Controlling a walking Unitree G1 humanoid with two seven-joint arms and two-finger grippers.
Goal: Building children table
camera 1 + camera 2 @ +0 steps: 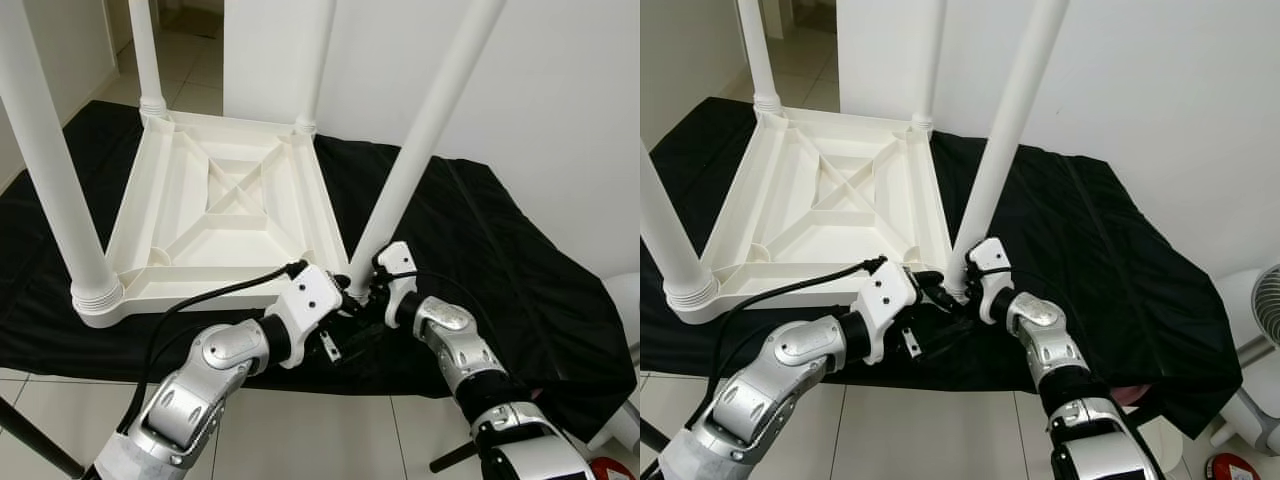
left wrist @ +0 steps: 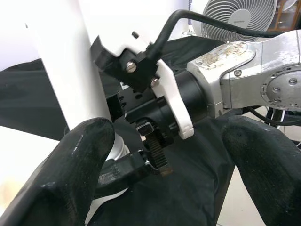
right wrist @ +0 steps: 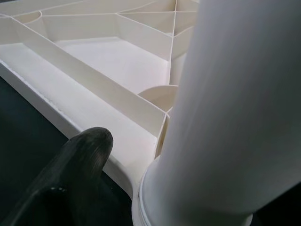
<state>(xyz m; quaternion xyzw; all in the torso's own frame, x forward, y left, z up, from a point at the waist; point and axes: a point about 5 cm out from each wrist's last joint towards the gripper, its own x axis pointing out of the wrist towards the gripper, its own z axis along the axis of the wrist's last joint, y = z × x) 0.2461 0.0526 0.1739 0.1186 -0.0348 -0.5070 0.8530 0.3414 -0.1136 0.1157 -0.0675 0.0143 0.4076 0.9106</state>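
Head view: an upturned white table (image 1: 215, 215) lies on black cloth (image 1: 480, 260), with both grippers at its near-right leg (image 1: 425, 140). Left wrist: left gripper (image 2: 164, 155) spread wide (holding nothing). Right wrist: right gripper (image 3: 155, 155) open around the leg base.

both arms reach in to 12 o'clock, left pincer (image 1: 345, 305) spread wide, right pincer (image 1: 368, 290) right next to it

- The fan (image 2: 237, 18) in the left wrist view has a small dark label in the middle of its grille, with words too tiny and blurry to read.
- No other words or numbers can be read.
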